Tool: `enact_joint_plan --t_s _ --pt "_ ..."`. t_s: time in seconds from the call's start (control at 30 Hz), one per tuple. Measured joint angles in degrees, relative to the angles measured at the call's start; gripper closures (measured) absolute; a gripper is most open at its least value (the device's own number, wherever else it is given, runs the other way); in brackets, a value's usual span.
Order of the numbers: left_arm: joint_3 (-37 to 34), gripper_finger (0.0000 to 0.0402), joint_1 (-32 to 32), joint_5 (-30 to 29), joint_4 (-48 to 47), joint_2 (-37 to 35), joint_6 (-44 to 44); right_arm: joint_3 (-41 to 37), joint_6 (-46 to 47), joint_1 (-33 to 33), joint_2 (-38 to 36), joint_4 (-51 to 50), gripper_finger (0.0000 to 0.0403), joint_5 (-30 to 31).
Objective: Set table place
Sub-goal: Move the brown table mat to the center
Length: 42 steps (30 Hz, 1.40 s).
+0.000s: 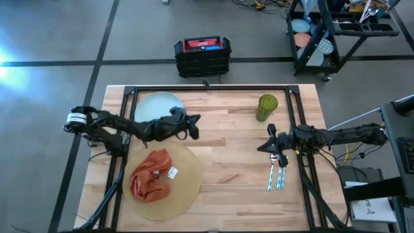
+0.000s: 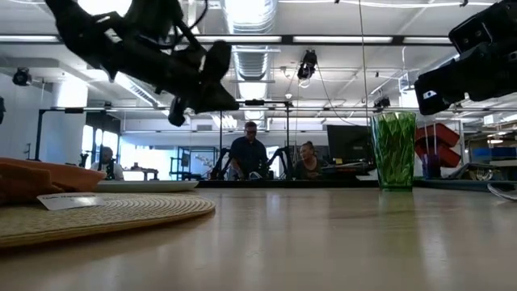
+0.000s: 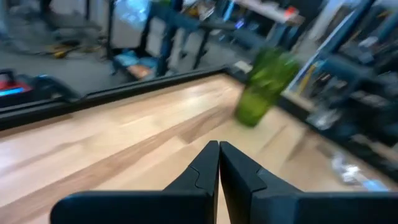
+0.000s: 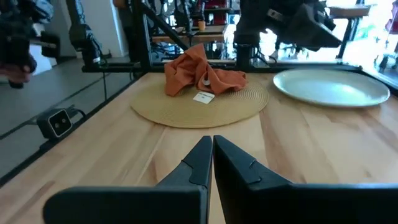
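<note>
The round tan placemat [image 1: 162, 184] lies at the table's near left with the crumpled orange napkin [image 1: 151, 176] resting on it. The pale plate [image 1: 155, 105] lies flat at the far left. The green cup [image 1: 266, 107] stands upright at the far right. Cutlery [image 1: 277, 173] lies on the wood at the near right. My left gripper [image 1: 194, 126] hovers shut above the table, right of the plate, empty [image 3: 218, 149]. My right gripper [image 1: 268, 139] hovers shut above the cutlery's far end, also empty [image 4: 211, 144].
A black metal frame [image 1: 207, 88] runs along the table's far edge and down both sides. Bare wood [image 1: 226, 155] lies between the placemat and the cutlery. Beyond the table stand a black-and-red crate [image 1: 202, 55] and a black cart [image 1: 343, 32]. People sit in the room behind.
</note>
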Motion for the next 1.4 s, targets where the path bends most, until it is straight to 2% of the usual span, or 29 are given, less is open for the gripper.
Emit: enact_joint_plan --t_s 0.1,0.27,0.4,0.5,0.63,0.77,0.87,1.07,1.27,1.4 --pt "2.26 0.0402 2.79 1.13 -4.27 1.79 0.77 0.00 0.49 0.00 0.77 0.05 0.0403 4.43" --pt "4.60 0.0402 8.29 13.69 -4.96 4.11 5.81 0.19 -2.33 -0.02 3.48 2.20 0.0403 11.21" --pt "6.32 0.0402 11.55 19.46 -5.74 4.31 13.61 4.84 -3.36 -0.02 9.87 1.50 0.0403 13.16" --pt "8.16 0.0402 13.52 20.10 -9.93 3.32 20.37 10.78 -3.36 -0.02 18.01 1.64 0.0403 14.18" --pt "12.76 0.0402 15.95 20.08 -23.55 3.01 26.86 20.29 -3.64 -0.60 33.85 1.47 0.0403 18.53" --pt "18.04 0.0402 17.52 18.16 -38.62 3.49 27.23 30.69 -4.91 -2.80 50.33 1.22 0.0403 19.18" --pt "21.09 0.0402 17.67 16.06 -47.79 3.47 24.84 38.61 -4.91 -4.99 59.71 0.11 0.0403 19.01" --pt "27.55 0.0402 17.51 17.07 -72.72 0.48 20.75 56.71 -3.24 -9.09 69.03 -14.86 0.0403 12.99" --pt "30.02 0.0402 16.78 28.68 -91.32 -7.29 15.85 77.73 3.59 -12.51 76.64 -34.27 0.0403 -2.42" --pt "29.07 0.0402 14.49 37.35 -94.89 -13.83 6.76 92.67 10.49 -13.43 83.72 -46.25 0.0403 -12.88"
